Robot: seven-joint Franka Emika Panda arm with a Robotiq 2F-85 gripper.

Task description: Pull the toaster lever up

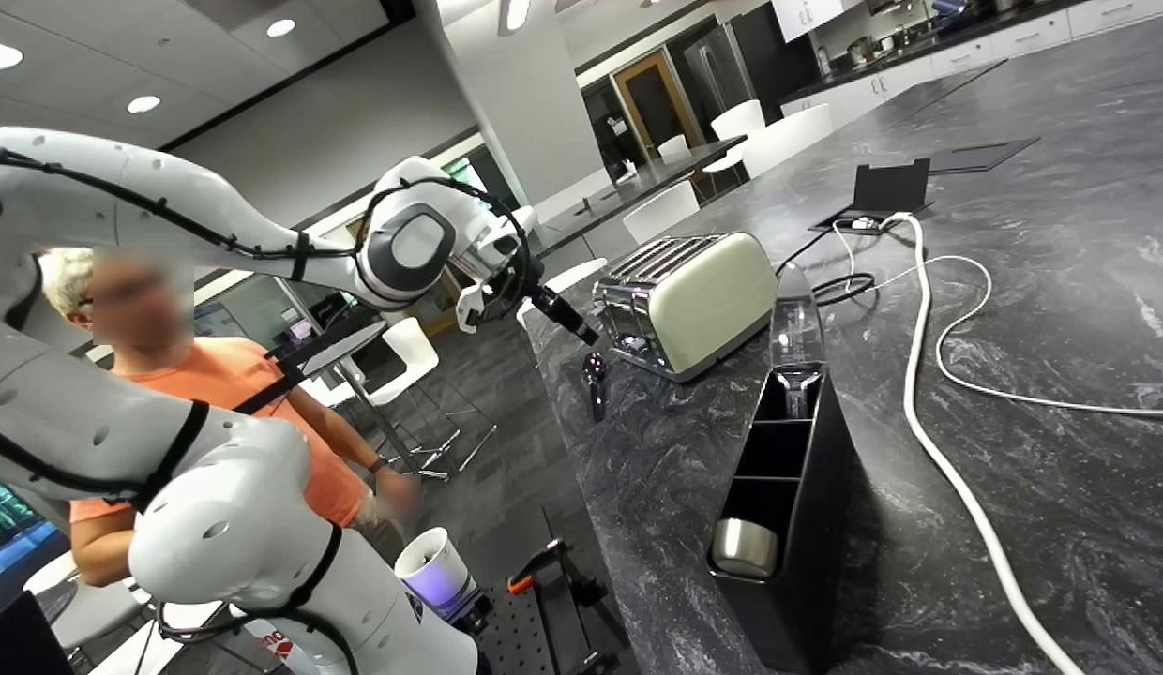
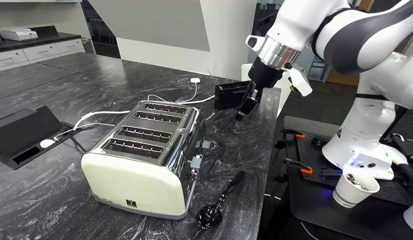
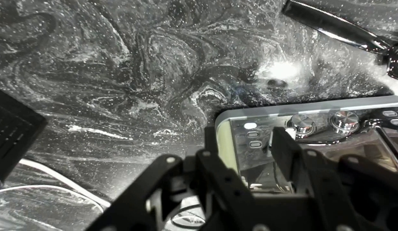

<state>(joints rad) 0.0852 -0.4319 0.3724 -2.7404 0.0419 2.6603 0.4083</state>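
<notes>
The toaster has a cream side and a slotted silver top; it stands on the counter in both exterior views. Its shiny end face with knobs and buttons fills the lower right of the wrist view. Two grey lever tabs stick out of that end, a nearer lever and a farther lever. In the wrist view a pale bit, perhaps a lever, shows behind the right finger, mostly hidden. My gripper is open with nothing between its fingers. It hangs in front of the silver end in the first exterior view.
A black ladle lies beside the toaster's silver end. A tall black open-topped box stands near the counter edge. White cables and an open black case lie behind. A person stands beyond the arm.
</notes>
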